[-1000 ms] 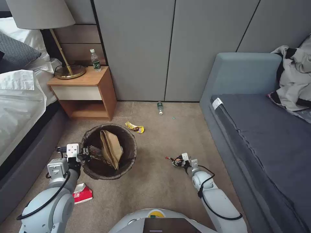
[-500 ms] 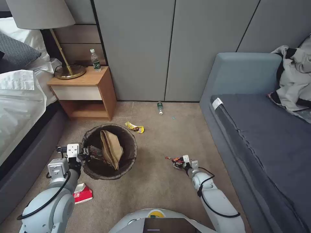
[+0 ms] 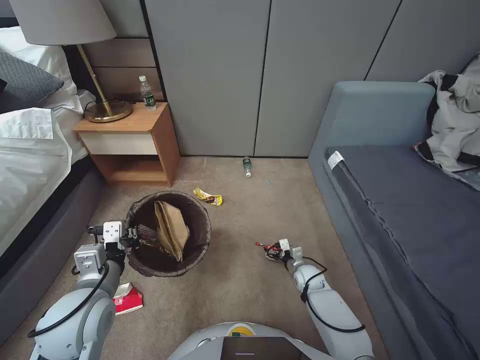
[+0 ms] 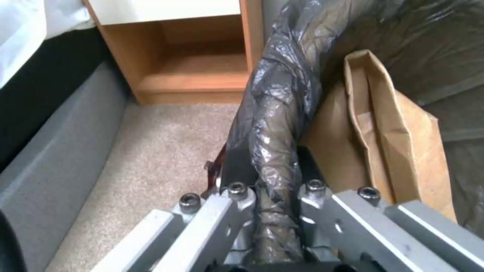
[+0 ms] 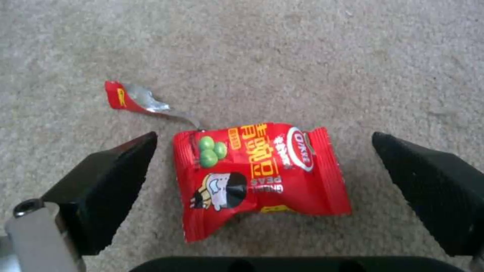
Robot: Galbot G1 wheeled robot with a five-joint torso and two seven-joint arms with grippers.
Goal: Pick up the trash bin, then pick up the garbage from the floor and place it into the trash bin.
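Observation:
The trash bin (image 3: 197,247), round with a dark-brown bag over its rim, stands upright left of centre. My left gripper (image 3: 131,234) is shut on its near-left rim; in the left wrist view the fingers (image 4: 237,196) clamp the bagged rim (image 4: 275,151). A crumpled brown paper bag (image 3: 171,229) lies inside. My right gripper (image 3: 274,250) hangs open low over the carpet, its pads (image 5: 108,177) either side of a red snack packet (image 5: 257,173), not touching it. More garbage on the floor: a yellow wrapper (image 3: 208,197), a small bottle (image 3: 247,166), a red-and-white packet (image 3: 127,299).
A wooden nightstand (image 3: 135,145) with a lamp (image 3: 107,112) and a bottle (image 3: 147,93) stands behind the bin. A bed (image 3: 30,165) borders the left and a grey sofa (image 3: 400,210) the right. Grey wardrobe doors (image 3: 250,75) close the back. Open carpet lies between bin and sofa.
My right arm has lowered slightly over the red packet. The left gripper and the bin have not moved.

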